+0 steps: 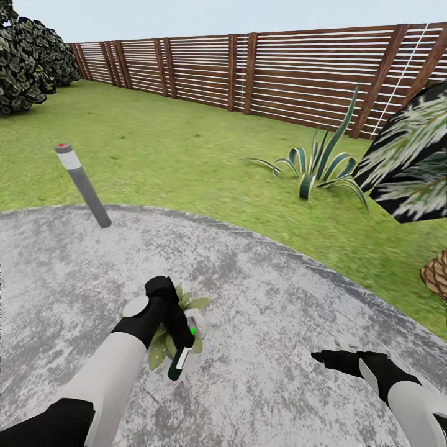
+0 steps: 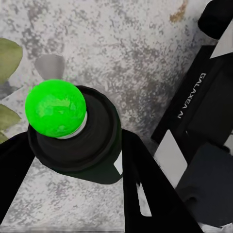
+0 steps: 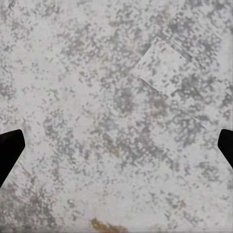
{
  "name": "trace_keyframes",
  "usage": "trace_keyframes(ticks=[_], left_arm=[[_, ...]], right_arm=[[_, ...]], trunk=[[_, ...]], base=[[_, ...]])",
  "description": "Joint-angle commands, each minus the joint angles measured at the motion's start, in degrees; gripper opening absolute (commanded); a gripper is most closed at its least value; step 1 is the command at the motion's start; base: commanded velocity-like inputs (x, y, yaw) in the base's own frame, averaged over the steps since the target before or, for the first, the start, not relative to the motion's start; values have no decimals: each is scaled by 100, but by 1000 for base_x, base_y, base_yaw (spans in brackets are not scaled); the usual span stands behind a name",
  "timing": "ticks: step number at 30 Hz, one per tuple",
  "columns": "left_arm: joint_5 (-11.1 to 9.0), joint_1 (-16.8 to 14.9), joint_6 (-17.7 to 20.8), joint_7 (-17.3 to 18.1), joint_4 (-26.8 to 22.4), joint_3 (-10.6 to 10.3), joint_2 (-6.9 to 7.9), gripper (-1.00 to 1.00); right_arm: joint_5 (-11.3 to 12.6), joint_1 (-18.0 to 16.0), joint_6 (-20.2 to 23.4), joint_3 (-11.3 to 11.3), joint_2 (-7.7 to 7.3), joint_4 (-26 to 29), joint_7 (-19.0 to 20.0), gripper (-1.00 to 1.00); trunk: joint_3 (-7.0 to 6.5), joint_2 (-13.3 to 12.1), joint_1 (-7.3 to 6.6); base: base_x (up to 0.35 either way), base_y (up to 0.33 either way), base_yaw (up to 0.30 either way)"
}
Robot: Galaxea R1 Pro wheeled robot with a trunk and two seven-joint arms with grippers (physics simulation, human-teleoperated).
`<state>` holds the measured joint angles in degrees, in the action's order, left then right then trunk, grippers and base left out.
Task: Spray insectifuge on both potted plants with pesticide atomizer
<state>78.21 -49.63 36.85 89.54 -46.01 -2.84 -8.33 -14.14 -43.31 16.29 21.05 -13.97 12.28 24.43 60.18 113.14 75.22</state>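
Black and slim, the cylindrical pesticide atomizer [image 1: 180,359] with its white label patch sits clamped in your left pincer [image 1: 179,335], its green dot showing. You hold it tilted beside the small potted plant [image 1: 180,323], a rosette of pointed green leaves on the mottled grey round paved patch [image 1: 273,310], which looks like the right stance for spraying downward onto the leaves. Your left arm reaches forward from seven o'clock, wrist bent down over the plant. Your right pincer [image 1: 332,356] hangs open and empty above bare paving at about four o'clock, well apart from the plant, its forearm angled in from the corner, likely just keeping clear.
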Motion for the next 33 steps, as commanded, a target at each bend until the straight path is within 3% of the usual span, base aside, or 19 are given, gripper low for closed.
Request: trace_keyframes(ticks=[1,15,28,33], left_arm=[[43,-2,55,46,-2,-4,18,-100],[45,-2,59,46,-4,-6,44,-100],[45,-2,59,46,-13,-15,42,-100],[43,-2,65,46,2,-15,35,-100]], right_arm=[[-54,-2,32,49,3,11,35,100],[-54,7,32,49,8,11,35,100],[-54,7,31,49,6,11,35,100],[-54,7,32,49,1,11,35,100]], trunk=[[4,2,-2],[4,2,-2],[4,2,-2],[4,2,-2]], base=[[-180,0,0],[-280,121,0],[-17,304,0],[0,91,0]])
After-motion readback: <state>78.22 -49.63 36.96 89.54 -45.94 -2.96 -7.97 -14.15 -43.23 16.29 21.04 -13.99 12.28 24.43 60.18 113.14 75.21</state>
